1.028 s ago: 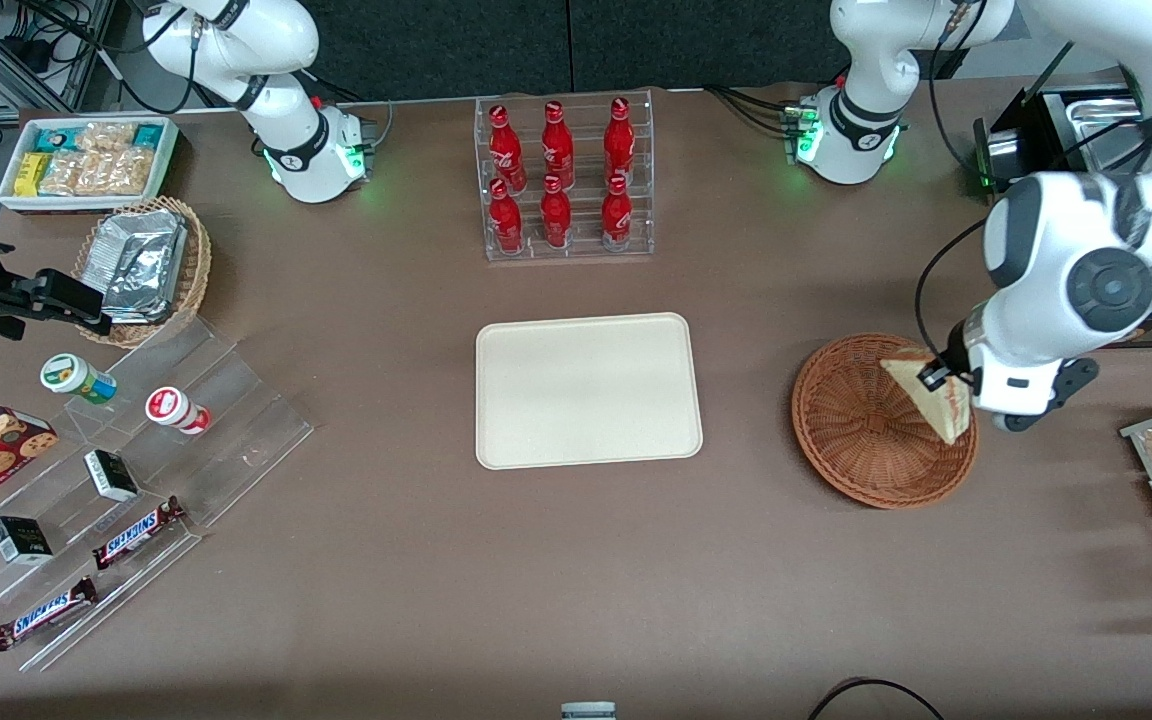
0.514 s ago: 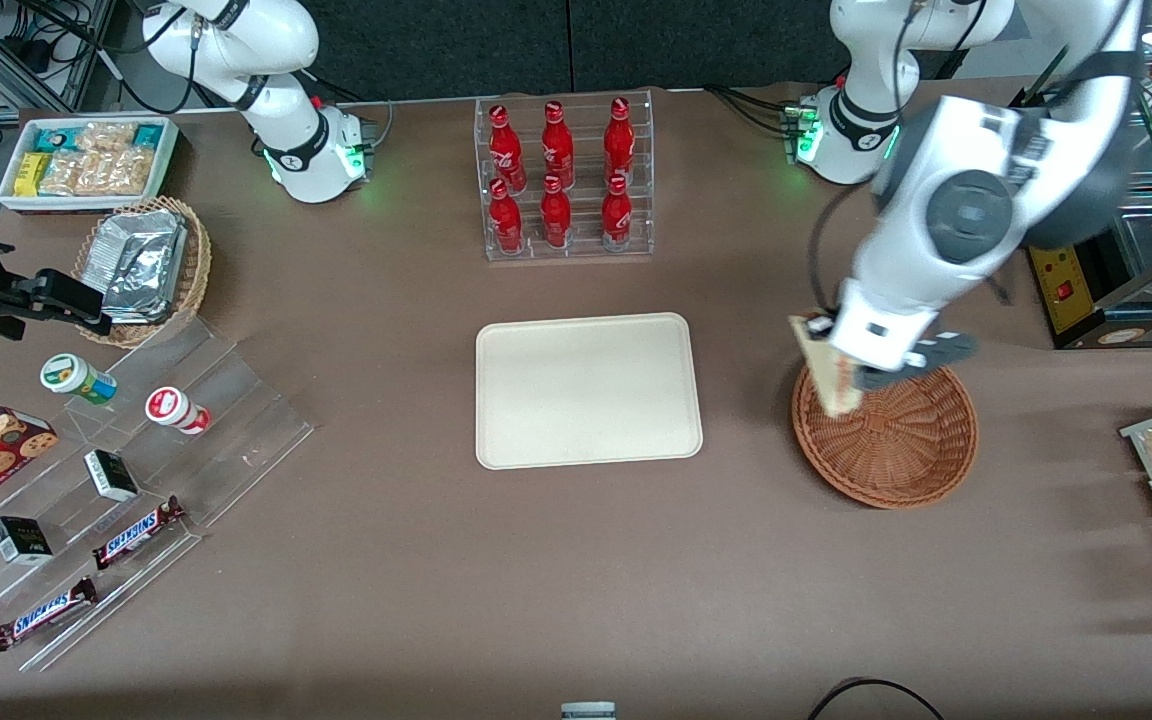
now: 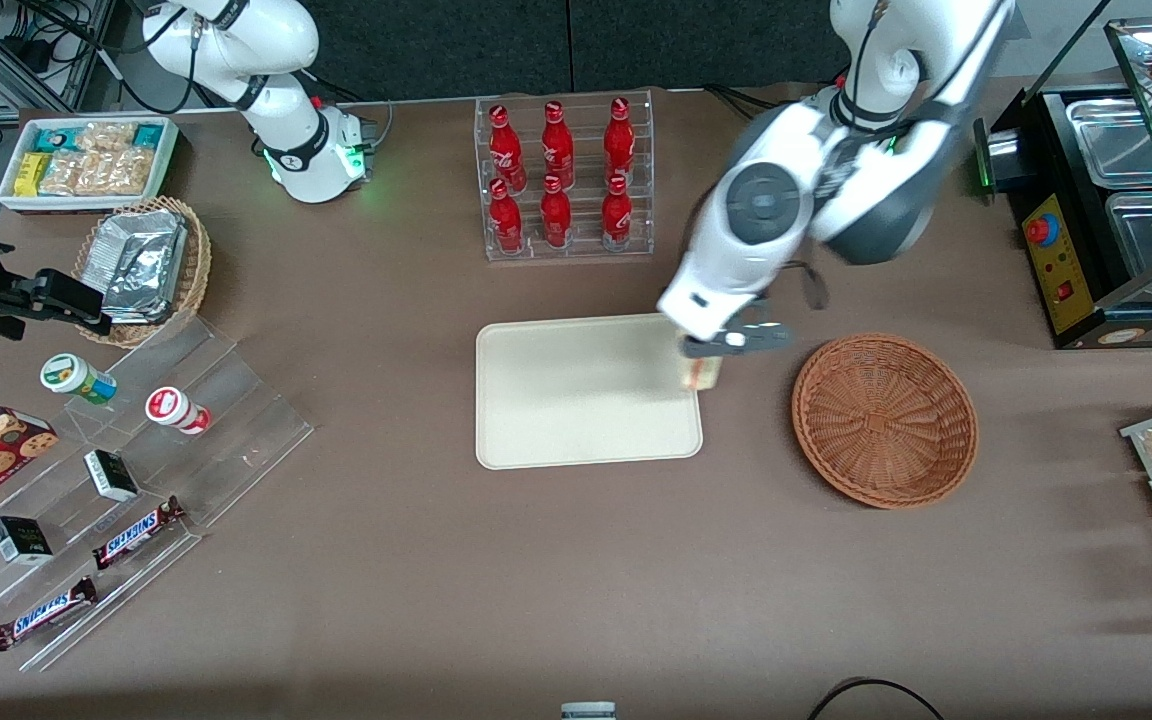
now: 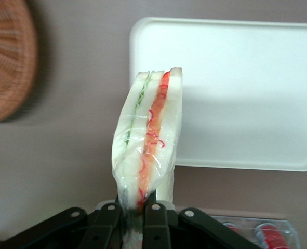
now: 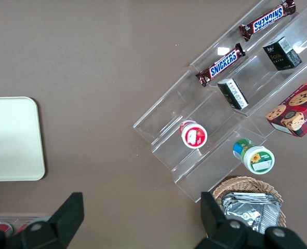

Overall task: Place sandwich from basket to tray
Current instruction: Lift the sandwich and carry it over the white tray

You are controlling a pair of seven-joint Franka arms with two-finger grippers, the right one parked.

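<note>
Sandwich [image 4: 148,135] has left the basket [image 3: 884,420]; gripper [image 3: 704,362], clamped on it, now hangs over the tray [image 3: 576,400] edge, so moving further over the tray and lowering remain.

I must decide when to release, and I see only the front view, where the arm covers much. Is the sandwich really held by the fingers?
Observer: Yes. In the left wrist view the gripper is shut on the sandwich, pinching its narrow end.
Operator: Is the wrapping intact?
Observer: A clear film covers the bread; I see no tear.
Operator: Is it over the tray?
Observer: Only at the edge. The wrist view shows the sandwich across the rim of the tray, with its left side and lower end over bare table.
</note>
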